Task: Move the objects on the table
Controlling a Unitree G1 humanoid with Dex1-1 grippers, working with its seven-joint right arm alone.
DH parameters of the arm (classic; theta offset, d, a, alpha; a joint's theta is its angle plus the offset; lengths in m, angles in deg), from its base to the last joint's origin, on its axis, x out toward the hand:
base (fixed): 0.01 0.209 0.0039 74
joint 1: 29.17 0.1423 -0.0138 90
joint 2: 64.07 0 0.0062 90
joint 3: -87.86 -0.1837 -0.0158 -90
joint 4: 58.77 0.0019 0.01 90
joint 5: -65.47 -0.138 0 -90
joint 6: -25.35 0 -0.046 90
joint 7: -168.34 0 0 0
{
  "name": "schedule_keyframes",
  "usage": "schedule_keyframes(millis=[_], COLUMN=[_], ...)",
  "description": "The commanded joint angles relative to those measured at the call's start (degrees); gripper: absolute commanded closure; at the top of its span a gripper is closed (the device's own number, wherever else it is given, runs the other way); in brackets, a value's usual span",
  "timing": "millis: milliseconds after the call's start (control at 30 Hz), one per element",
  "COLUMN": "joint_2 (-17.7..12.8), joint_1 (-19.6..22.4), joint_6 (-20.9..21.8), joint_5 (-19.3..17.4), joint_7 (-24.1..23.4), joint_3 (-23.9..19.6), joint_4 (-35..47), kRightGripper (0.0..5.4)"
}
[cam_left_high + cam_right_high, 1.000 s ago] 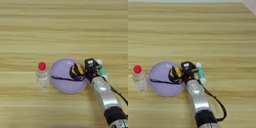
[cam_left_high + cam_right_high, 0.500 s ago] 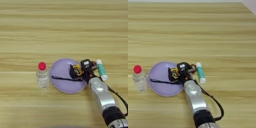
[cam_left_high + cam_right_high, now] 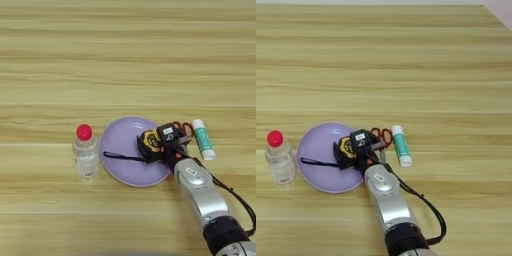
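Lilac plate (image 3: 122,150) holds the tape measure (image 3: 150,146) right at my claw (image 3: 169,142); grip unclear. Scissors (image 3: 382,136) and glue stick (image 3: 203,139) lie just right, bottle (image 3: 85,152) far left, unmoved.

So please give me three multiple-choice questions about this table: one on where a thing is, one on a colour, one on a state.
1. Where does the tape measure lie?
A. on the lilac plate
B. beside the bottle
C. on the glue stick

2. What colour is the cap of the small bottle?
A. blue
B. red
C. white

3. How does the glue stick rest?
A. upright
B. lying on the table
C. lying on the plate

Key: 1 A, its yellow-and-black body sits over the plate's right part; 2 B, the cap is plainly red; 3 B, it lies flat on bare wood right of the scissors.
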Motion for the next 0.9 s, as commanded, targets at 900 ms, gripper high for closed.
schedule_keyframes(millis=[900], joint_2=[-1.0], joint_1=[2.8], joint_6=[-4.5], joint_5=[1.9], joint_7=[0.7], joint_3=[1.1], joint_4=[0.3], kRightGripper=[0.03])
